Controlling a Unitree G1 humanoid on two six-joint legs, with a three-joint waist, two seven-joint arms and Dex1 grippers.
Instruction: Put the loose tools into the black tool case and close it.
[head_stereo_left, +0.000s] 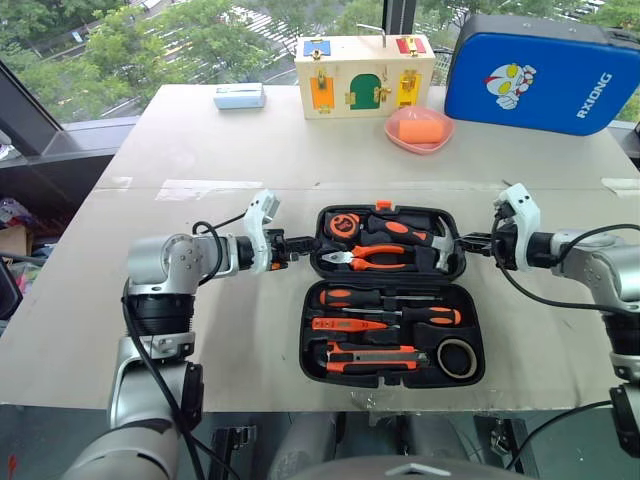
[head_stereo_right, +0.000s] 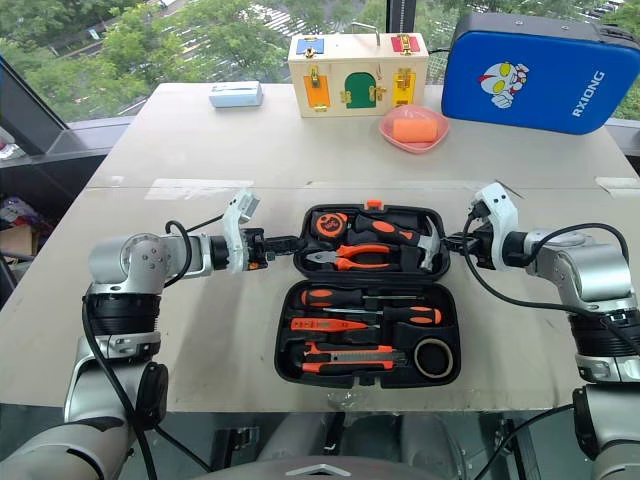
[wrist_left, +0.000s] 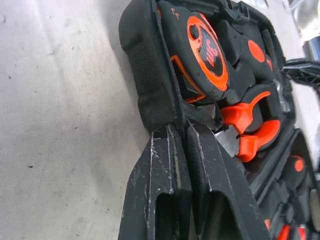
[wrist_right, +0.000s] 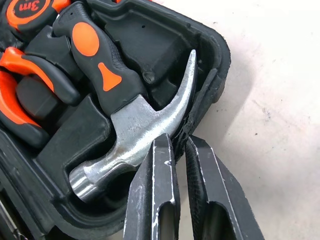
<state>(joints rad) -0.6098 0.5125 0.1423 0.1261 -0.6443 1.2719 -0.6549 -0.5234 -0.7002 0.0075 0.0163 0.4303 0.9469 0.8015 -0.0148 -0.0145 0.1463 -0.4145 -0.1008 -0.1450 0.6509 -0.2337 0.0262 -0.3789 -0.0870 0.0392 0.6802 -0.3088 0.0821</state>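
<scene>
The near half of the black tool case (head_stereo_left: 392, 335) lies closest to the camera, open flat on the table (head_stereo_left: 200, 140), and holds the two long screwdrivers (head_stereo_left: 385, 305), the slim tester screwdriver (head_stereo_left: 348, 324), the utility knife (head_stereo_left: 372, 358) and the dark tape roll (head_stereo_left: 459, 358), each seated in a recess. The far half carries the tape measure (head_stereo_left: 345, 224), the pliers (head_stereo_left: 365, 260) and the hammer (head_stereo_left: 415, 238). No tool lies loose on the table, so loading appears complete and the step in hand is judged to be the closing. The left gripper (head_stereo_left: 302, 247) is pinched narrow on the left rim of the far half, beside the tape measure; the right gripper (head_stereo_left: 466, 242) is pinched narrow on the right rim, beside the hammer head. The next move calls for both arms to lift this half evenly and swing it about the hinge toward the near half, keeping both grips level so the shell does not twist and the tools stay in their recesses; the orange latch (head_stereo_left: 383, 205) then needs to be pressed home. The table is pale and matte, standing before large windows with trees outside. At its far edge stand a wooden latch box (head_stereo_left: 363, 75), a large blue padded case (head_stereo_left: 540, 72), a pink dish (head_stereo_left: 419, 130) and a small pale box (head_stereo_left: 239, 96).
</scene>
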